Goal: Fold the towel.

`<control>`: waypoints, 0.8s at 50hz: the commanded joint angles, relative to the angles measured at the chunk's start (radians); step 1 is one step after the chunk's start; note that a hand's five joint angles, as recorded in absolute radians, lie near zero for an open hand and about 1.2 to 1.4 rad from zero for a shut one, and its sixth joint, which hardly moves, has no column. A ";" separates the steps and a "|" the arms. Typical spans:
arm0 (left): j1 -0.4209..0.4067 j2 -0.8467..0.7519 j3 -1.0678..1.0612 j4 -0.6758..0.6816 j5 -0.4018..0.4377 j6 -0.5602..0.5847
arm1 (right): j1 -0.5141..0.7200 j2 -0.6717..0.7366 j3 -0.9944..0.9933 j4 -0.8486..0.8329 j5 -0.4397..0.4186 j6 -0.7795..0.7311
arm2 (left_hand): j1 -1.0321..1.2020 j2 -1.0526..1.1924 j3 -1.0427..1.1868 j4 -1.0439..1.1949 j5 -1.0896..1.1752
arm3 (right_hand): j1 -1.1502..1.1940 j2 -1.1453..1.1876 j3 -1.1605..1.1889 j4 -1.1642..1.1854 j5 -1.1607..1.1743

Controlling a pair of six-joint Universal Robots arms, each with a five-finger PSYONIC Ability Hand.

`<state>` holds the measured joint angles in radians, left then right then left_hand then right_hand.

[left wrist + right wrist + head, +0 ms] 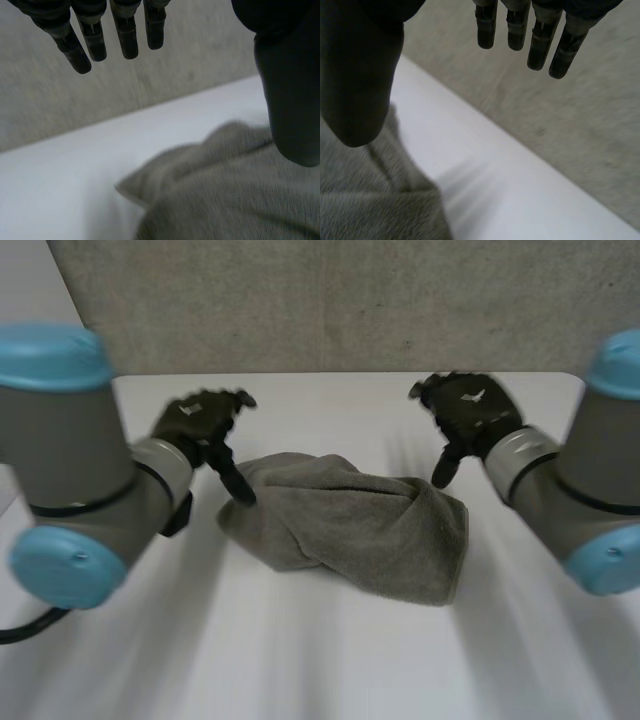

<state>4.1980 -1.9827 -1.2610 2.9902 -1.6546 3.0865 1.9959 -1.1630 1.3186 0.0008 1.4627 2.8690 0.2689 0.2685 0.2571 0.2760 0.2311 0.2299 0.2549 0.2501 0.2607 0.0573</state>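
A grey towel (350, 520) lies crumpled in a loose heap in the middle of the white table (300, 660). My left hand (198, 420) hovers just above the heap's left end, open, its thumb pointing down towards the cloth. My right hand (465, 412) hangs open above the heap's right end, thumb also pointing down. In the left wrist view the straight fingers (95, 37) and the thumb (290, 90) stand wide apart over the towel (225, 190), holding nothing. The right wrist view shows the same: fingers (540, 40) spread from the thumb (360, 85), the towel (370, 195) below.
A grey wall (350, 300) runs along the table's far edge. Bare table surface lies in front of the towel and at both sides of it.
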 commanded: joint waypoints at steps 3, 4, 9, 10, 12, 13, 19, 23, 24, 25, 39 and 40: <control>-0.016 -0.289 0.081 0.061 -0.004 0.124 | 0.096 0.395 -0.289 0.024 -0.018 -0.082 | -0.055 -0.055 -0.044 -0.062 -0.192 | -0.055 -0.080 -0.076 -0.086 -0.057; -0.016 -0.289 0.081 0.061 -0.004 0.124 | 0.096 0.396 -0.289 0.024 -0.018 -0.082 | -0.055 -0.055 -0.044 -0.062 -0.192 | -0.055 -0.080 -0.076 -0.086 -0.057; -0.016 -0.399 0.135 0.069 -0.007 0.207 | 0.100 0.492 -0.375 0.071 -0.016 -0.141 | 0.559 0.559 0.571 0.552 0.422 | 0.660 0.635 0.640 0.629 0.658; -0.018 -0.406 0.137 0.070 -0.007 0.207 | 0.096 0.499 -0.383 0.083 -0.015 -0.157 | 0.683 0.684 0.695 0.676 0.547 | 1.066 1.041 1.046 1.036 1.065; -0.021 -0.407 0.137 0.076 -0.007 0.207 | 0.095 0.499 -0.383 0.099 -0.012 -0.174 | 0.853 0.853 0.865 0.846 0.716 | 1.166 1.141 1.146 1.136 1.164; -0.027 -0.403 0.138 0.081 -0.008 0.207 | 0.095 0.496 -0.375 0.128 -0.004 -0.192 | 1.038 1.038 1.050 1.031 0.901 | 1.166 1.141 1.146 1.136 1.164; -0.078 -0.297 0.118 0.082 -0.014 0.201 | 0.078 0.340 -0.177 0.222 -0.004 -0.230 | 1.127 1.128 1.139 1.120 0.991 | 1.166 1.141 1.146 1.136 1.164; -0.092 -0.185 0.057 0.087 -0.007 0.190 | 0.055 0.147 0.007 0.239 -0.050 -0.277 | 1.127 1.128 1.139 1.120 0.991 | 1.166 1.141 1.146 1.136 1.164; -0.093 -0.127 0.022 0.095 -0.004 0.187 | 0.040 0.061 0.101 0.242 -0.083 -0.313 | 1.127 1.128 1.139 1.120 0.991 | 1.166 1.141 1.146 1.136 1.164; -0.098 -0.079 -0.004 0.101 -0.001 0.186 | 0.025 -0.016 0.184 0.248 -0.114 -0.350 | 1.127 1.128 1.139 1.120 0.991 | 1.166 1.141 1.146 1.136 1.164; -0.136 0.096 -0.245 0.200 -0.001 0.199 | -0.045 -0.323 0.409 0.542 -0.412 -0.395 | 1.127 1.128 1.139 1.120 0.991 | 0.488 0.463 0.467 0.457 0.486; -0.136 0.096 -0.245 0.200 -0.001 0.199 | -0.045 -0.323 0.409 0.542 -0.412 -0.395 | 1.127 1.128 1.139 1.120 0.991 | 0.486 0.461 0.466 0.455 0.484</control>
<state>4.0573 -1.8955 -1.4415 3.1533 -1.6533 3.2820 1.9626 -1.4753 1.7673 0.4905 1.1302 2.4580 1.4371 1.4815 1.5423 1.5071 1.4652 1.0383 1.0280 1.0435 1.0656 0.8809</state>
